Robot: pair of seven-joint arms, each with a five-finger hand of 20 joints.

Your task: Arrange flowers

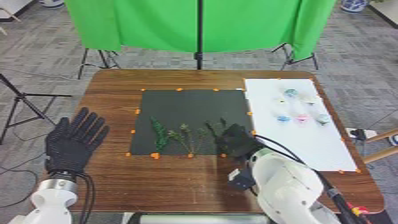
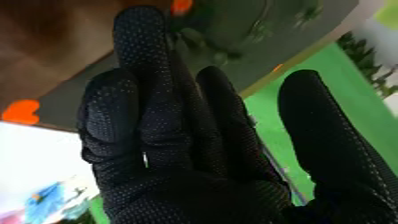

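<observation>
Clock references: dial centred on the black sheet, twelve o'clock directly away from me. The table point(image 1: 178, 182) supports all work. The white sheet point(image 1: 322, 144) lies at three o'clock; the black sheet point(image 1: 191, 107) forms the dial. My right arm point(image 1: 286, 176) overlies the white sheet's near edge. Caution: a low sweep toward two o'clock could drag the blooms. My left hand point(image 1: 73, 147), fingers straight and spread, hovers between eight and nine o'clock, clear of the sprigs.

My right hand point(image 1: 238, 142) is at four o'clock, fingers bent, thumb set wide, gripping nothing that I can see. The feathery green sprig point(image 1: 160, 134) lies at eight o'clock, the dried branching sprigs point(image 1: 187, 139) at six, the dark sprig point(image 1: 214, 128) at five, just beside my fingers; contact cannot be confirmed. Caution: closing or sliding carelessly could skew that stem into its neighbours. The pink bloom point(image 1: 302, 118) and blue bloom point(image 1: 283, 119) sit close together at three o'clock; a wide pinch would probably displace both. Fingertips snagging orange tape point(image 1: 155, 156) could shift the black sheet.
</observation>
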